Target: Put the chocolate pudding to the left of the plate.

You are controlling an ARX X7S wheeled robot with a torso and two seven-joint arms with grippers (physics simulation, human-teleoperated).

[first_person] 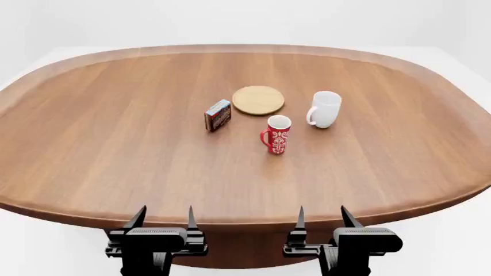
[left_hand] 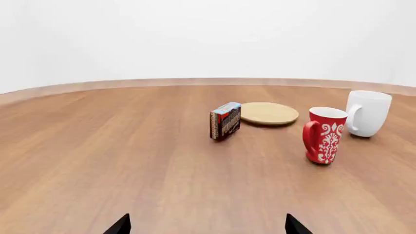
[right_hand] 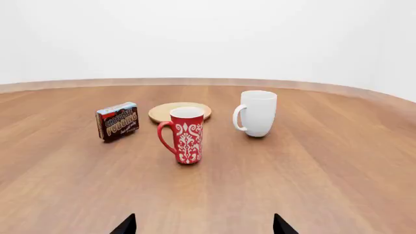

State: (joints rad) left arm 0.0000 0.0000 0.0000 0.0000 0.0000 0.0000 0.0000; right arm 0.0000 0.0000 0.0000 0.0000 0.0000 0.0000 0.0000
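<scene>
Standing upright on the table: a small flat rectangular chocolate pudding carton [first_person: 218, 115] with brown-red sides and a light blue top edge, its printed face turned toward the grippers.
Plate: a flat round light tan wooden-looking disc [first_person: 258, 100] lying flat on the brown wooden oval table [first_person: 107, 149], nothing on it.
Red mug: a tall red mug with a white pattern [first_person: 277, 134], upright; its inside cannot be seen from the head view, and the right wrist view shows only its white rim.
White mug: a plain white mug [first_person: 325, 108], upright, handle toward the red mug; contents not visible.
Left gripper: the black left gripper [first_person: 163, 219] hangs at the near edge of the table, fingers spread apart, holding and touching nothing.
Right gripper: the black right gripper [first_person: 322, 218] hangs at the near edge too, fingers spread apart, holding and touching nothing.
Pudding relative to grippers: well ahead of both, out toward the middle of the table; ahead and a little to the right of the left gripper, ahead and to the left of the right gripper.
Pudding relative to plate: just beside the plate, on its near left side, apart from its rim.
Red mug relative to grippers: nearest thing to the right gripper, ahead of it and slightly left.
</scene>
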